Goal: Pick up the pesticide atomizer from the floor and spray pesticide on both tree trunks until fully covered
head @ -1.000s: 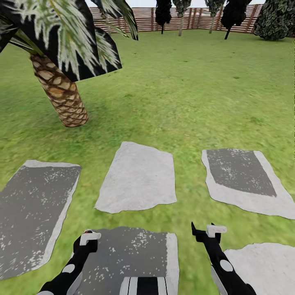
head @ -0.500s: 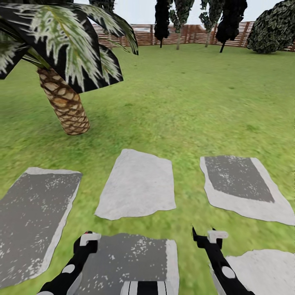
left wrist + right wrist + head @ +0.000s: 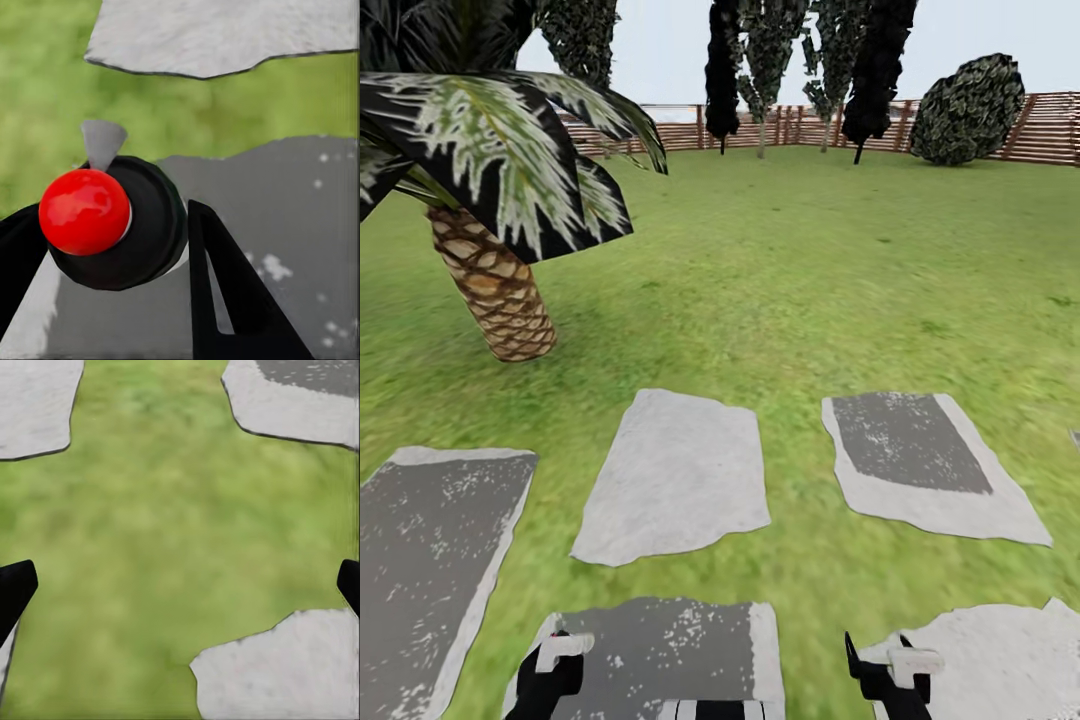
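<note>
Pesticide atomizer (image 3: 112, 225), recognised by its black round body, red knob and small grey nozzle, is seen in the left wrist view clamped between the two black fingers of the left gripper (image 3: 555, 660), so the pick-up is judged done and the carry toward the trees is taken to be the step in hand. No spraying is begun.

The right gripper (image 3: 180, 581) is held wide, with nothing between its fingers and grass beneath. Both arms are kept low and close to the trunk, only the grippers being caught at the bottom edge of the head view, above grey paving slabs (image 3: 675, 475) set in the lawn (image 3: 810, 280).

A short palm (image 3: 495, 290) is passed on the left. Two leafy trees (image 3: 765, 60) with pale thin-looking trunks are made out far off by the slatted fence (image 3: 1050, 130), between dark conifers (image 3: 722, 70); whether these are the trees to be sprayed cannot be told at this range.

Next, it is judged, the base must be driven across the open grass until a trunk is near, and the left arm raised with the nozzle turned toward the bark.
</note>
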Robot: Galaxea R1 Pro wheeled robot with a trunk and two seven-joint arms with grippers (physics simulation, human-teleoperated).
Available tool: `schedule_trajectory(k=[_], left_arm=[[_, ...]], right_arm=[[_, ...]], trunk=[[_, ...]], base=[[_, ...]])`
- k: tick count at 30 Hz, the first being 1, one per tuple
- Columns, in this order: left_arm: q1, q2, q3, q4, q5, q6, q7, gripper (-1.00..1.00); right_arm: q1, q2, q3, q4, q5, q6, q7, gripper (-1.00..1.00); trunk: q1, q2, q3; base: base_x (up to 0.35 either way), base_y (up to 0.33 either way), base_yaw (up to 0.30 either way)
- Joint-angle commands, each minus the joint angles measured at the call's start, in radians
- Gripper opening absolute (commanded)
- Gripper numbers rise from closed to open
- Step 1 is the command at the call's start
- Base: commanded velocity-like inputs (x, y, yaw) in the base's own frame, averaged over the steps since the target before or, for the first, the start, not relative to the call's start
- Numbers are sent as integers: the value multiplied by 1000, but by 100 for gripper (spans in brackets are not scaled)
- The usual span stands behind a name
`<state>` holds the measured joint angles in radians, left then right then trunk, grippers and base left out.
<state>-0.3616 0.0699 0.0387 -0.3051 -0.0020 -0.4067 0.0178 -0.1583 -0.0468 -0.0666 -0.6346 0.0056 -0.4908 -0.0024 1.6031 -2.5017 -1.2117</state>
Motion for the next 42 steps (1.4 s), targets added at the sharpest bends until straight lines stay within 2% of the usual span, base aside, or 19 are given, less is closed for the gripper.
schedule_trajectory(k=[1, 7, 13, 27, 42], left_arm=[[5, 1, 0, -1, 0, 0, 0, -100], [24, 25, 1, -2, 7, 0, 1, -100], [26, 29, 0, 0, 21, -1, 1, -100], [27, 30, 0, -2, 22, -4, -1, -100], [27, 28, 0, 8, 22, -3, 1, -100]], right_arm=[[1, 0, 0, 1, 0, -2, 0, 100], [5, 1, 1, 22, -1, -9, -1, 100], [5, 2, 0, 29, -1, -8, -1, 100], [5, 5, 1, 32, 0, -8, 1, 100], [5, 6, 1, 33, 0, -8, 1, 100]], trunk=[[0, 0, 5], [-3, 2, 36], [-26, 44, 61], [-80, 142, 112], [-80, 142, 126]], base=[[0, 0, -179], [0, 0, -179], [0, 0, -159], [0, 0, -99], [0, 0, -207]])
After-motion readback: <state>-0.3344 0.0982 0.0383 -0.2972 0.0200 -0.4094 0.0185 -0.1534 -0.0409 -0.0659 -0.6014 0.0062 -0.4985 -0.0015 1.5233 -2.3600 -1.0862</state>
